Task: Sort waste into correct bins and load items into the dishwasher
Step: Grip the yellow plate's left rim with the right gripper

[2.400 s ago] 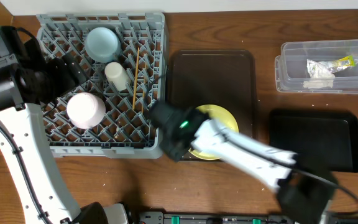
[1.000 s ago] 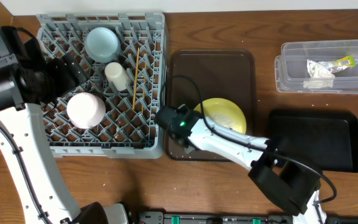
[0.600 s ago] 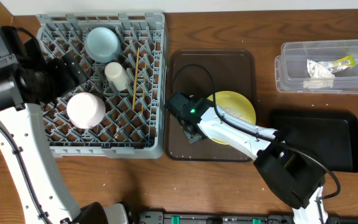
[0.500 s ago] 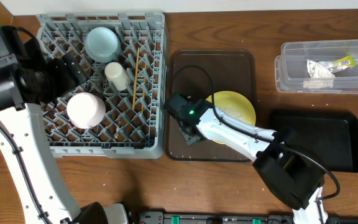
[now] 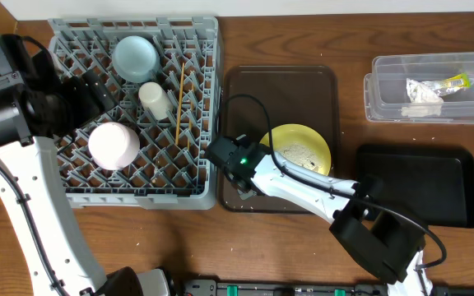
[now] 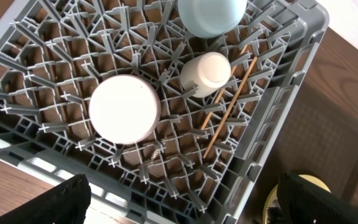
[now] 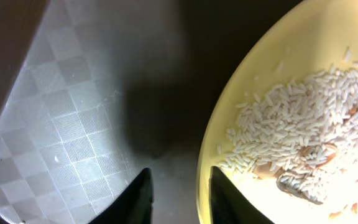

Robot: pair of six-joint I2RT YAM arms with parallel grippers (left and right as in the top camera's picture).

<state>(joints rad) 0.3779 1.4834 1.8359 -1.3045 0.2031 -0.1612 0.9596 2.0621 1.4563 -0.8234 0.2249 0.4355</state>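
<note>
Right gripper (image 7: 179, 196) sits low over the dark brown serving tray (image 5: 282, 90), its 2 fingers set either side of the yellow plate (image 5: 319, 140) at the rim nearest the dish rack (image 5: 138, 197). 1 finger is over the tray's chequered floor and the other over the plate's inner edge. They stand a little apart with the rim between them, and I cannot tell whether they already pinch it. The plate lies flat on the tray and, being round, has no long axis. Its body stretches away from the gripper on the side opposite the rack and carries a heap of rice scraps (image 7: 297, 118), so a lift probably has to keep it level. Of the 2 arms this one is plainly nearer. The left gripper (image 6: 194, 199) hangs wide apart and empty above the rack, where the light blue bowl (image 5: 135, 57), white cup (image 5: 155, 99), white bowl (image 5: 113, 144) and chopsticks (image 5: 179, 103) sit. The rack's wall stands just beside the tray, so room is tight behind the gripper. Farther off lie the black tray (image 5: 418, 185), and beyond it the clear tub (image 5: 385, 107) holding the wrapper (image 5: 425, 90). The scraps likely belong in the black tray.
</note>
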